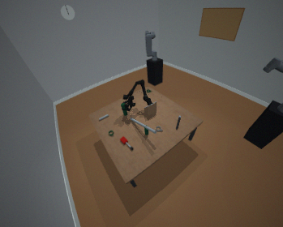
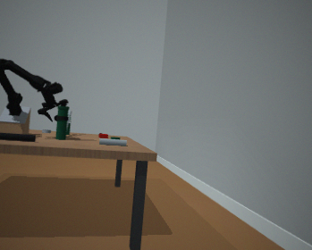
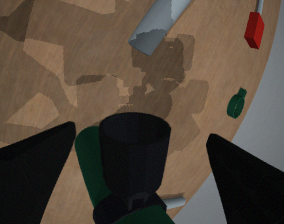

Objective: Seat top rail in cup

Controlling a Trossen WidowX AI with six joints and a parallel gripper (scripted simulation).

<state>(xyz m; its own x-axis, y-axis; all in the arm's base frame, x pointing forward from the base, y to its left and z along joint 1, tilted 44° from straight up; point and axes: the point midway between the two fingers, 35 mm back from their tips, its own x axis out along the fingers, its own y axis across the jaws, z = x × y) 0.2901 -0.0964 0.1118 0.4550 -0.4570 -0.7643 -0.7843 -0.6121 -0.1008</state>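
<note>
The big green post (image 1: 125, 111) (image 2: 61, 132) (image 3: 87, 150) stands upright and carries a black brace band (image 2: 61, 118) (image 3: 108, 207) near its top. The black rail-end cup (image 3: 135, 162) hangs on the band, its open mouth facing the rail side. The grey rail (image 1: 141, 124) (image 3: 165, 20) slopes over the short green post (image 1: 146, 131); its cut end lies beyond the cup's mouth, with a gap between. The loop cap is too small to make out. My gripper (image 3: 142, 135) (image 2: 59, 112) is open around the cup, one black finger on each side, nothing held. Its fingers are clear of the rail.
A red-headed tool (image 1: 124, 140) (image 3: 253, 31), a green ring clamp (image 1: 111, 133) (image 3: 236, 106) and a short grey tube (image 1: 104, 117) (image 2: 113, 142) lie towards the table edge. A dark bar (image 1: 178, 122) (image 2: 12, 137) lies opposite. A tan box (image 1: 151, 109) stands by the arm base.
</note>
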